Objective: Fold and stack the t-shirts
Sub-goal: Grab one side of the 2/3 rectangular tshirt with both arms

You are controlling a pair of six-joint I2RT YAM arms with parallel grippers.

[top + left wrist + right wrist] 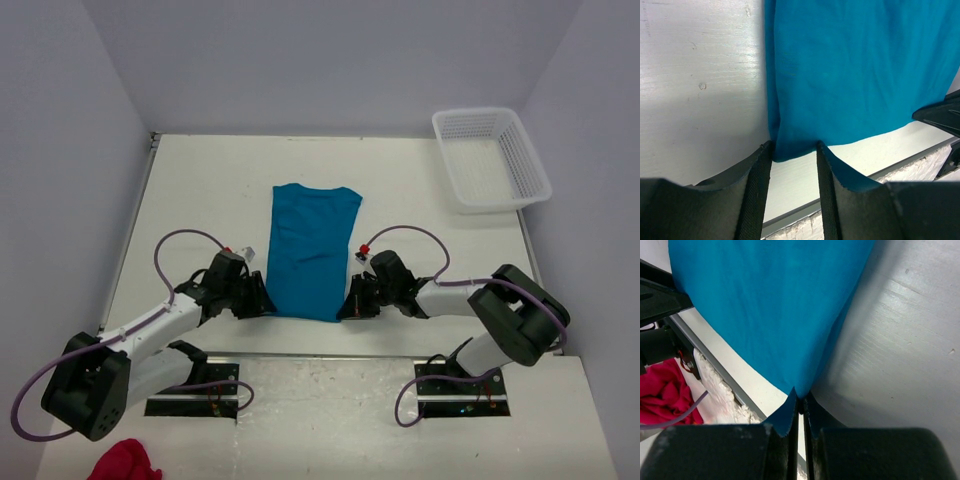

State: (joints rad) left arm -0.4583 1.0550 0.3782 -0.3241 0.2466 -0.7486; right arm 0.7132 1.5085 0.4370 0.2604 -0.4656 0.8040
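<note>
T-shirt: the teal t-shirt (310, 250) lies flat on the white table (200, 190), folded into a narrow strip that runs from far to near. The neck end points at the far edge and the hem lies close to the near edge. It sits about midway between the left and right edges.

Left claw: my left claw (794, 147) is down low at the near-left corner of the strip. The jaws stand partway apart with the hem corner reaching in between my fingers (760, 190). They are not pinched on it; bare table shows in the gap.

Right claw: my right claw (801, 402) is at the near-right corner of the strip. The jaws are pressed together on that corner of the t-shirt, with a lip of teal fabric caught between the pads and the cloth pulling up to a point there.

Arms: both of mine reach in from the near edge and face each other across the hem.

Basket: a white mesh basket (520, 160) stands at the far-right corner of the table, well apart from the t-shirt.

Red cloth: a crumpled red cloth (125, 462) lies past the near edge, by the base of my left arm.
</note>
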